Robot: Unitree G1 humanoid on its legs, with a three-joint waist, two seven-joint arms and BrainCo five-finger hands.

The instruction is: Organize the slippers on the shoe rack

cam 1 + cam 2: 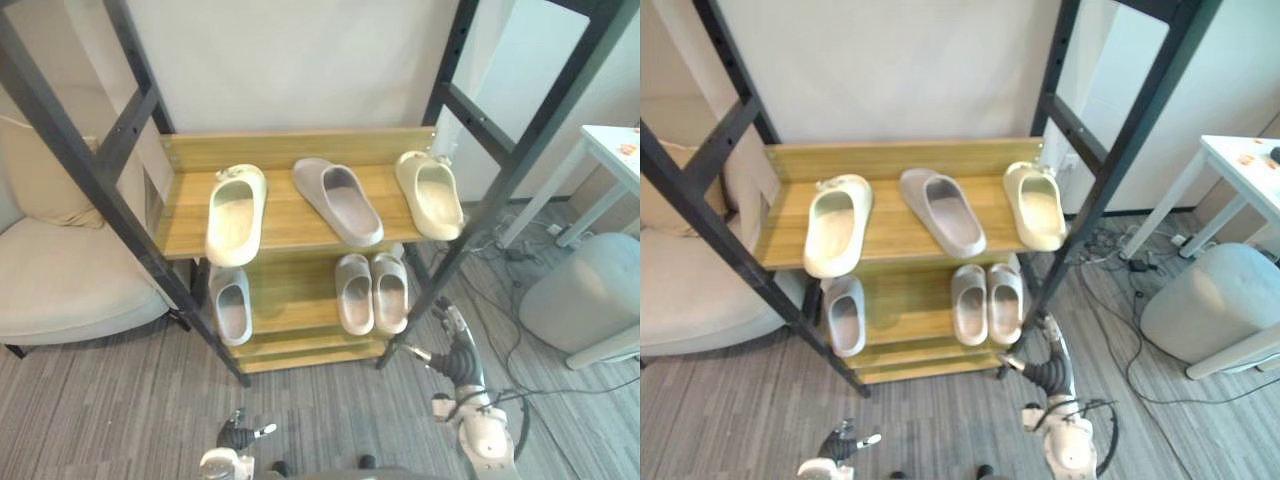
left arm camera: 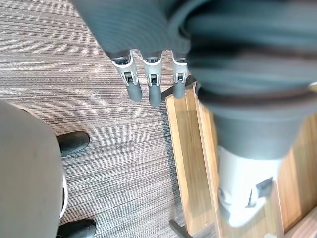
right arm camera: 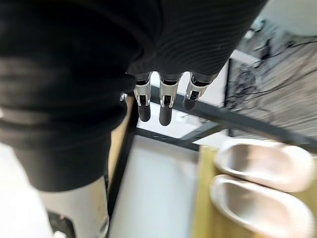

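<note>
The shoe rack has three wooden shelves. On the top shelf lie a cream slipper at the left, a grey slipper set at an angle in the middle and a second cream slipper at the right. The middle shelf holds a single grey slipper at the left and a pale pair side by side. My right hand is low by the rack's right front leg, its fingers straight and holding nothing. My left hand hangs near the floor in front of the rack, its fingers straight and holding nothing.
A beige armchair stands left of the rack. To the right are a grey pouf and a white table, with cables on the floor between them and the rack. Grey carpet lies in front.
</note>
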